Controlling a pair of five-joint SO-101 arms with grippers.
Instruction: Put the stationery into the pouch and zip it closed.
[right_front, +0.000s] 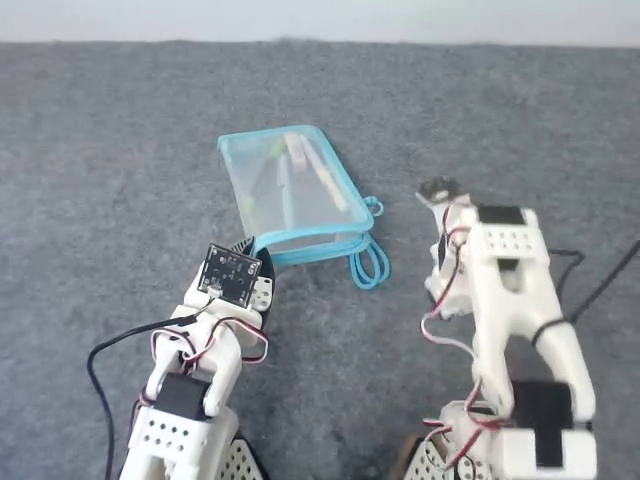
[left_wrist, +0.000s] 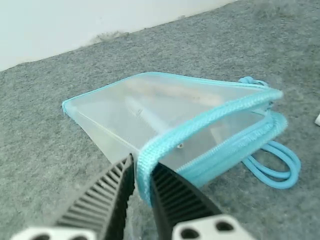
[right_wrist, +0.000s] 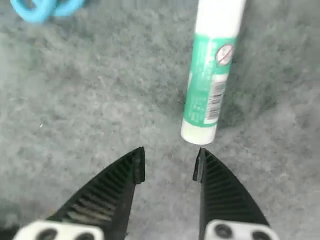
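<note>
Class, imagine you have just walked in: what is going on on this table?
The left gripper is pinching the blue zip edge of the clear pouch and holding that edge up off the grey table. Some stationery already lies inside, and the zip looks open. The right gripper hangs open just over a glue stick that lies on the table outside the pouch, without touching it.

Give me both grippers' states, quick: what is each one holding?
Left gripper: shut on the blue-trimmed clear plastic pouch, pinching its zip edge.
Right gripper: open, holding nothing; the white-and-green glue stick lies just ahead of it.
</note>
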